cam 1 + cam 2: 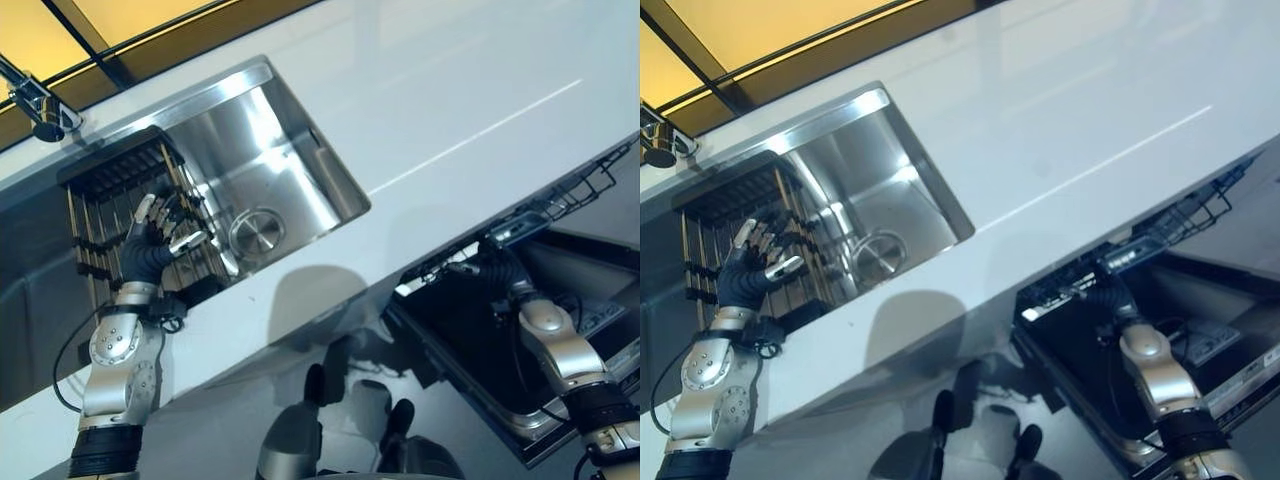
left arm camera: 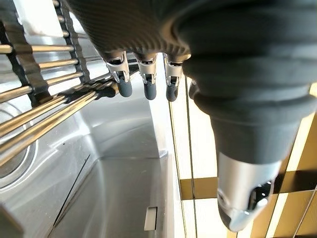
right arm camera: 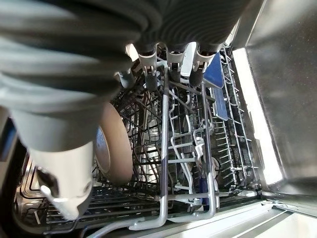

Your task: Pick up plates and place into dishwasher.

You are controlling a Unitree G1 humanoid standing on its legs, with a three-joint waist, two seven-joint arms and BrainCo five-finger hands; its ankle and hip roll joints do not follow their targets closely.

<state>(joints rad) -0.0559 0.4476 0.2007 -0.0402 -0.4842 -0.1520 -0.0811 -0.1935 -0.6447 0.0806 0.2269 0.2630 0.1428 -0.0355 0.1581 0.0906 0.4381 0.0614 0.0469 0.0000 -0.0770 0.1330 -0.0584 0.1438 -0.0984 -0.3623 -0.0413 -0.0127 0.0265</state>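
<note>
Plates: one beige plate stood on edge in the dishwasher's lower rack, among the wire tines, beside a blue insert farther along the same rack. No other plate could be made out at the sink.

Right hand: reached down into the open dishwasher at the right of the scene, fingers relaxed and straight over the rack wires, holding nothing; the plate sat just beside the thumb, and contact could not be judged.

Left hand: at the left, over the dark drying rack that lay across the left end of the steel sink, fingers spread and straight, nothing in its grasp; fingertips hung just above the rack's bars.

Other items: white countertop far of the dishwasher; faucet head at the far left; round drain in the sink basin.

Step, as judged: one plate appeared lodged in the dishwasher, with the right hand at the point of release, while the left hand sought the next piece at the sink rack. The next move would call for the right hand to lift clear of the tines without tipping the plate, and for the left to find a plate's rim among the bars.
</note>
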